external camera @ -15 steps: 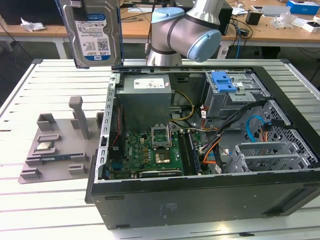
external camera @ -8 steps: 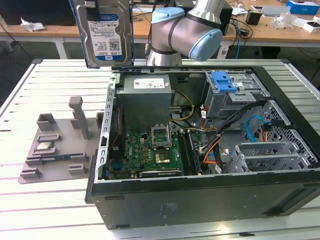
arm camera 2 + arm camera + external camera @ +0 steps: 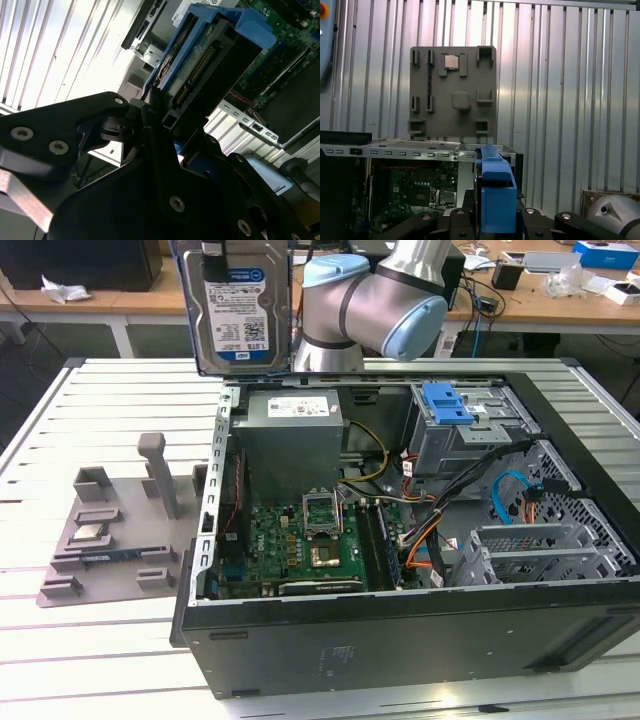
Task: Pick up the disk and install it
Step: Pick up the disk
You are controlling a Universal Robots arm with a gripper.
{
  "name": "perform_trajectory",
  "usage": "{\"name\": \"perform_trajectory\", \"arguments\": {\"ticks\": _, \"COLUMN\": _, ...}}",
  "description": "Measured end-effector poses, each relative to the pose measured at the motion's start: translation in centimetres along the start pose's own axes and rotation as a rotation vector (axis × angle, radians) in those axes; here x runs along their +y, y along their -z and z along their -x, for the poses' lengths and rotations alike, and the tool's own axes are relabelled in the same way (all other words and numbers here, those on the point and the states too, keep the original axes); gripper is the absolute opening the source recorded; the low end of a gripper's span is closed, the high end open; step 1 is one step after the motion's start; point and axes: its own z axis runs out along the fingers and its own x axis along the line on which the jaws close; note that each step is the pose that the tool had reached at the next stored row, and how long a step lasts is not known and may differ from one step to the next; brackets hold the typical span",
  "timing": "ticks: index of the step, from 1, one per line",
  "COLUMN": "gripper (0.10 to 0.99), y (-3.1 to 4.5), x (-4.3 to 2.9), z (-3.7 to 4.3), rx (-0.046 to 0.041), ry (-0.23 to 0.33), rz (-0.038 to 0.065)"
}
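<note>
The black gripper [image 3: 150,114] had its jaws clenched on the disk [image 3: 243,310], which hung upright at the upper left of the exterior view, above the open computer case [image 3: 400,640]. The disk was probably dense, rigid and shock-sensitive, with a slick metal shell. Its blue plastic carrier frame [image 3: 496,200] offered safer edges to hold.

The arm [image 3: 375,300] at the top of the exterior view is made of round silver-grey tubes, and its joints carry smooth light blue caps [image 3: 415,325]. In the second wrist view the claw [image 3: 159,114] is matte black, built from flat angular plates and link bars, with small silver screws [image 3: 176,202] sunk in round holes. In the first wrist view a rounded silver-grey joint [image 3: 612,215] shows next to the black plates.
</note>
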Motion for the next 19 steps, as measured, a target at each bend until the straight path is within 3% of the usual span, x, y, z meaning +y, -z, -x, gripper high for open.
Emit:
{"name": "perform_trajectory", "arguments": {"ticks": 3, "gripper": 0.369, "y": 0.05, "x": -1.21, "z": -0.06, "rx": 0.0000, "ry": 0.000, "rz": 0.000}}
{"name": "perform_trajectory", "arguments": {"ticks": 7, "gripper": 0.369, "y": 0.17, "x": -3.84, "z": -0.20, "rx": 0.0000, "ry": 0.000, "rz": 0.000}}
{"name": "perform_trajectory", "arguments": {"ticks": 19, "gripper": 0.369, "y": 0.38, "x": -8.52, "z": -0.45, "rx": 0.0000, "ry": 0.000, "rz": 0.000}}
